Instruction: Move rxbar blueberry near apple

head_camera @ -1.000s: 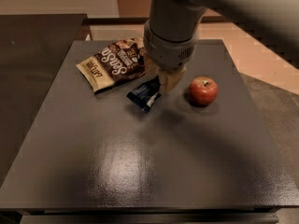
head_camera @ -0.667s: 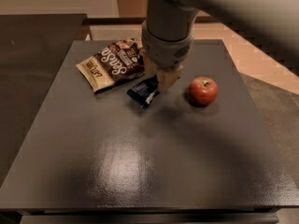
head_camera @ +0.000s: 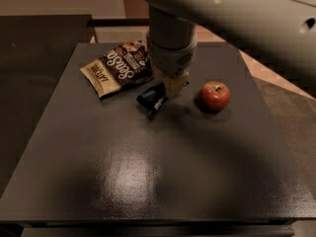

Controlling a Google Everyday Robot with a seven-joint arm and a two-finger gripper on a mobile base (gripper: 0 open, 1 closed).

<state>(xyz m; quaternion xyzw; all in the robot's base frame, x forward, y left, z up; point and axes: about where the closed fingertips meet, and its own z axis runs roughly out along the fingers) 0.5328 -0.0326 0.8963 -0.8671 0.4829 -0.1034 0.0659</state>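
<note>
The rxbar blueberry (head_camera: 152, 98), a small dark bar with a white strip on one edge, is held in my gripper just above the dark table (head_camera: 148, 172) just left of centre at the back. The red apple (head_camera: 215, 95) sits to its right, about a hand's width away. My gripper (head_camera: 173, 87) hangs from the grey arm directly over the bar's right end, between bar and apple, its pale fingertips at the wrapper.
A crinkled brown-and-cream snack bag (head_camera: 118, 65) lies behind and left of the bar, close to it. A darker surface (head_camera: 34, 58) adjoins the table on the left. The table's right edge borders a lower floor area (head_camera: 291, 107).
The gripper has shifted slightly left and lower over the bar's right end. The bar has moved slightly with it; the apple and bag have not visibly moved.
</note>
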